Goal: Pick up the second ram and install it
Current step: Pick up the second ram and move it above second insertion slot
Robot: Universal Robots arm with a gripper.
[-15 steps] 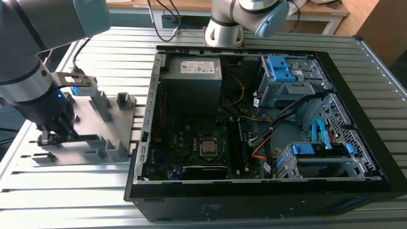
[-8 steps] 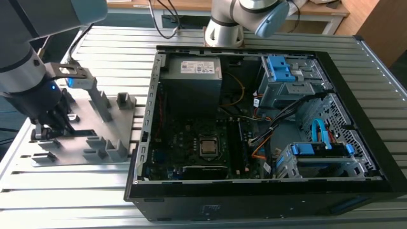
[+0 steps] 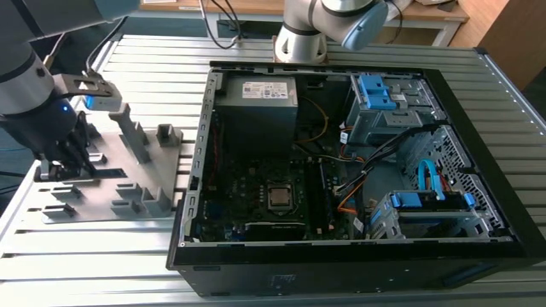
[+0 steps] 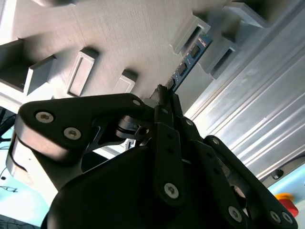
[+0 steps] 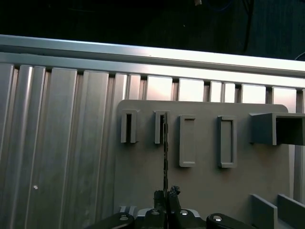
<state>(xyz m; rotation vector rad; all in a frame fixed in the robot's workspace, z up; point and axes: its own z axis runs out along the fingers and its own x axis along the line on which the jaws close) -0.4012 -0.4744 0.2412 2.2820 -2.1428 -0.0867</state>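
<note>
a: as the gripper stands now, what entry goes against it?
b: item one, gripper: fingers closed edge-on upon the second ram, as both wrist views show.
a: location of the ram?
b: item two, second ram: standing on its long edge over the grey holder, far end free above an upright slotted rib. lifted clear, as far as i can judge.
a: and the destination?
b: item three, open computer case: well apart, toward the exterior view's right, motherboard exposed inside.
a: task status?
b: grasp and lifting out made; carrying across and installing outstanding.
</note>
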